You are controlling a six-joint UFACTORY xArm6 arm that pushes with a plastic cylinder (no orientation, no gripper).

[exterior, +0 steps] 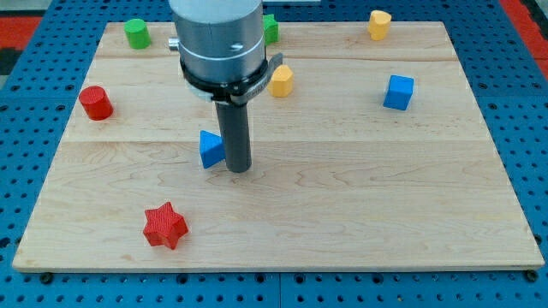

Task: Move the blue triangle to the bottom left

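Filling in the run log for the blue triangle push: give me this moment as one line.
my tip: against blue triangle, on its right | triangle: mid-board, not yet bottom left | nearest toward goal: red star

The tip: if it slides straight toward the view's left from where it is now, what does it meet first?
My tip would meet the blue triangle first; it sits right beside the tip, apparently touching. Depth is hard to judge, so contact may be off-centre.
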